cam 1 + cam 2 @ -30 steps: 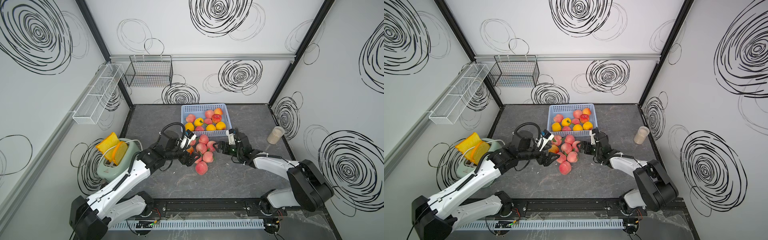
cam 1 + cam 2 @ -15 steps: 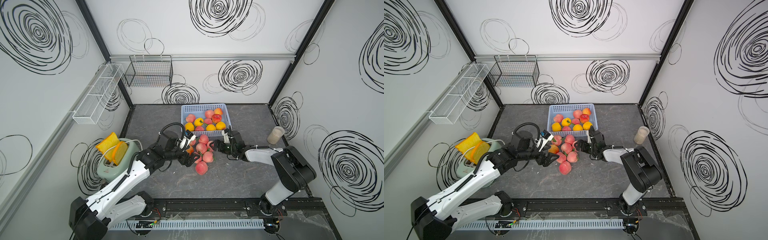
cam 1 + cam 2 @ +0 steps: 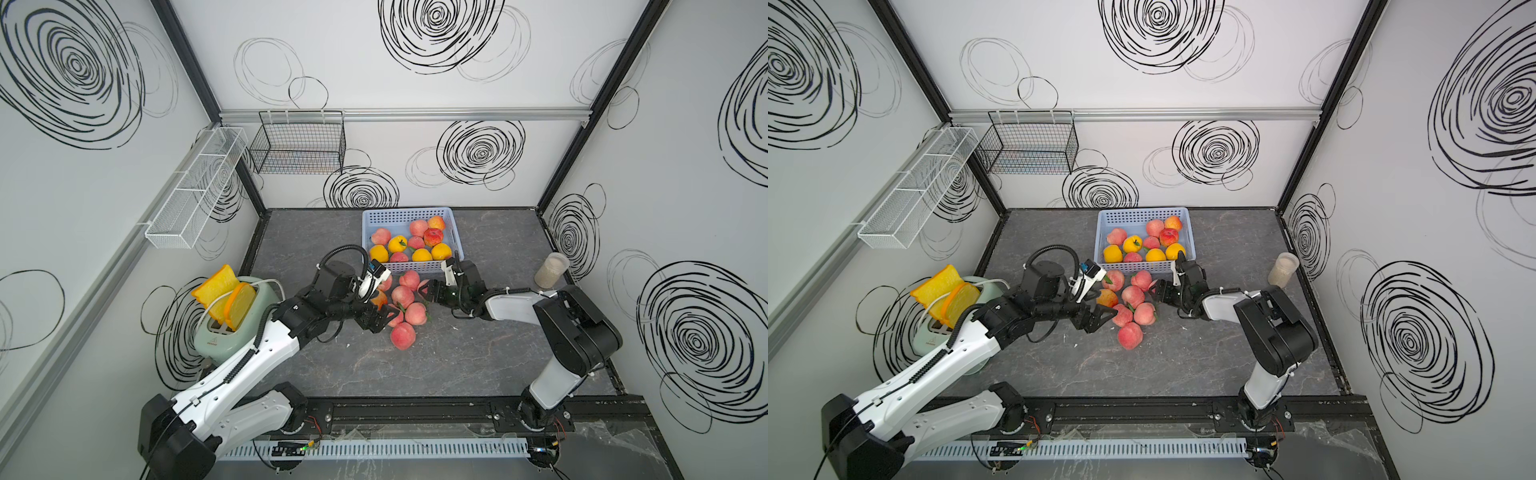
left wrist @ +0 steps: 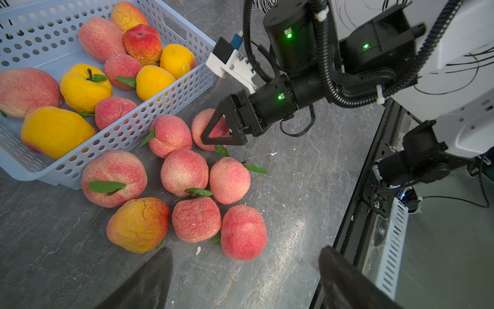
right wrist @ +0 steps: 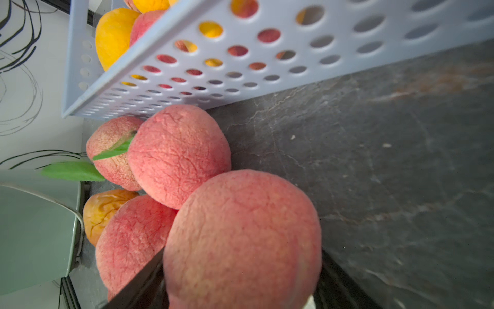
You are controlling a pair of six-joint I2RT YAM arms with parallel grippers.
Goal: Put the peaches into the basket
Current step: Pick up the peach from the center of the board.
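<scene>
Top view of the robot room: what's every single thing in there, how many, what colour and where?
Table: one, dark grey, under everything.
Basket: one, light blue, back of the table.
Peaches in the basket: ten, pink, red and yellow.
Peaches on the table: eight, seven pink, one orange, bunched before the basket.
Toaster: one, pale green, beside the left arm.
Toast slices: two, orange-yellow, standing in the toaster.
Jar: one, clear with beige filling, by the wall near the right arm.
Wire basket: one, black, on the back wall.
Mesh rack: one, white, on a side wall.
Left gripper: one, black, open beside the bunch.
Right gripper: one, black, jaws either side of a pink table peach.
</scene>
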